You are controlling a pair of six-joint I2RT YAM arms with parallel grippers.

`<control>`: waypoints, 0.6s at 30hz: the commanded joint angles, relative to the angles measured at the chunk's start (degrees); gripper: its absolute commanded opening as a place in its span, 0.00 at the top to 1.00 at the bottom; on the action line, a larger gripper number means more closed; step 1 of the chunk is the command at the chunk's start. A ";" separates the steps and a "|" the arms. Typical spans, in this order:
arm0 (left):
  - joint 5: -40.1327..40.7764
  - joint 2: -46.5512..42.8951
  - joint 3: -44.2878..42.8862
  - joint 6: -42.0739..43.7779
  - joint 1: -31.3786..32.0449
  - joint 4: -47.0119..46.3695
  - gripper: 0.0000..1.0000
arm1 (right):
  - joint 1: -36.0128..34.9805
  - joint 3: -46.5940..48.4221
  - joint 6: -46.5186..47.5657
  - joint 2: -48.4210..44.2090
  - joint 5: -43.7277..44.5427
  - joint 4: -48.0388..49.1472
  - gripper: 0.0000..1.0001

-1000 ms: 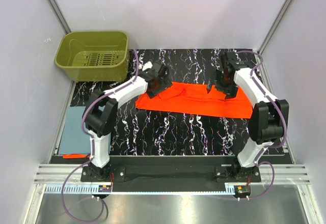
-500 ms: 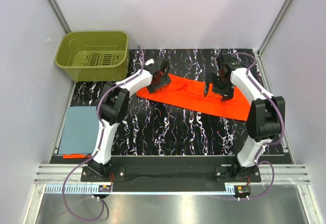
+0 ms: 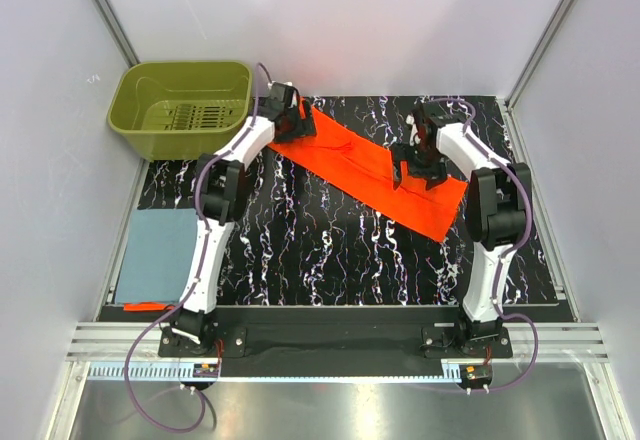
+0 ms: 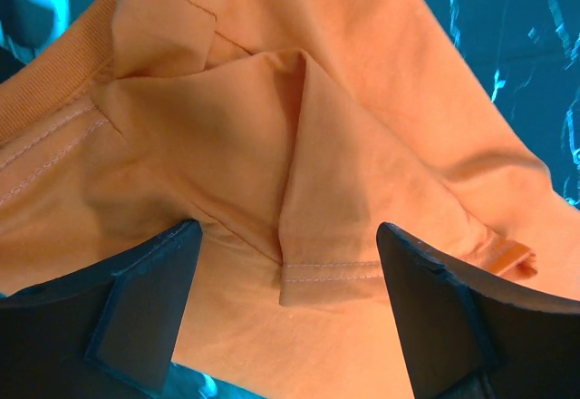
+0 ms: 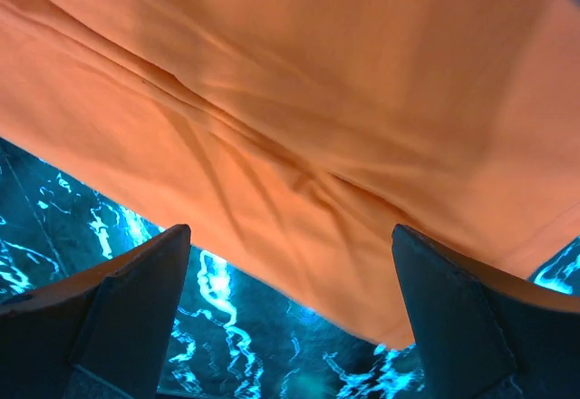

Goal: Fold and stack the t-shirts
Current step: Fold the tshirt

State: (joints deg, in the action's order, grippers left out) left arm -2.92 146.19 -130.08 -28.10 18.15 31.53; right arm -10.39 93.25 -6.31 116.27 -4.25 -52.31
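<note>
Left pincer [image 3: 289,123] and right pincer [image 3: 413,167] both gape wide over the orange t-shirt [image 3: 365,170], lying diagonally across the worktop's [image 3: 300,250] far half. I'd grab both layers at the edge, squarely, so the fold lands flat.

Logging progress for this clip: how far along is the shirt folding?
Done: the blue-grey t-shirt lies folded flat at the far left. In hand: the orange t-shirt is a long strip, with the left gripper and right gripper open over it. Left: cross-folds, stacking.
</note>
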 commanded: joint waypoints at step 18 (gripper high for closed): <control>-17.56 6.30 0.09 -9.95 -4.00 -27.13 0.16 | -0.77 -0.87 11.24 7.66 -2.09 6.96 0.00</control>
State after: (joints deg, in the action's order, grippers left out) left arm -17.65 151.28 -130.02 -34.22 14.59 10.57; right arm -10.55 95.66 6.55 124.07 -7.11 -45.56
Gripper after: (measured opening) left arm 0.849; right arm 0.994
